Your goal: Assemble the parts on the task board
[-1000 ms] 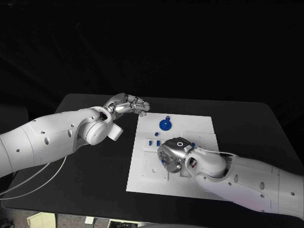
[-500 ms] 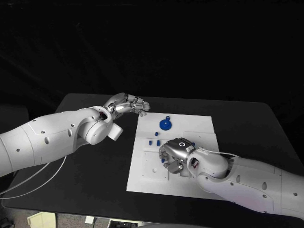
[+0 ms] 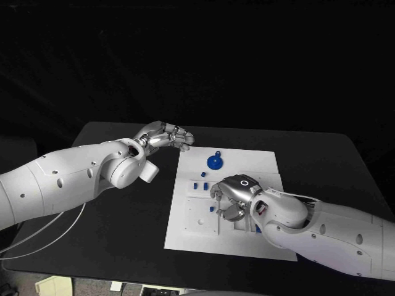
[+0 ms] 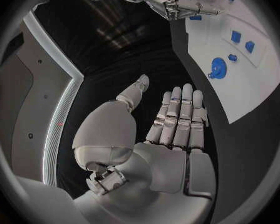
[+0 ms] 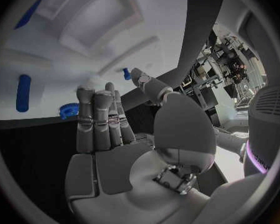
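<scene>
The white task board (image 3: 251,165) lies in the middle of the black table. A round blue part with a small handle (image 3: 215,162) sits near its far edge, with two small blue parts (image 3: 199,184) a little nearer. My right hand (image 3: 235,196) hovers over the board's middle, fingers curled, holding nothing. Beside it lies a small blue part (image 3: 213,208). In the right wrist view a blue peg (image 5: 23,92) and a blue toothed part (image 5: 68,110) lie on the board (image 5: 65,50) beyond the fingertips (image 5: 95,95). My left hand (image 3: 167,135) hangs open and empty over the table off the board's far left corner.
The left wrist view shows my left hand (image 4: 177,119) with flat fingers, the board (image 4: 255,87) with the round blue part (image 4: 217,67), and my right hand (image 4: 177,6) beyond. Bare black table (image 3: 322,154) surrounds the board on all sides.
My right hand has shifted slightly to the right over the board and its forearm has come up. The left arm has stayed still.
</scene>
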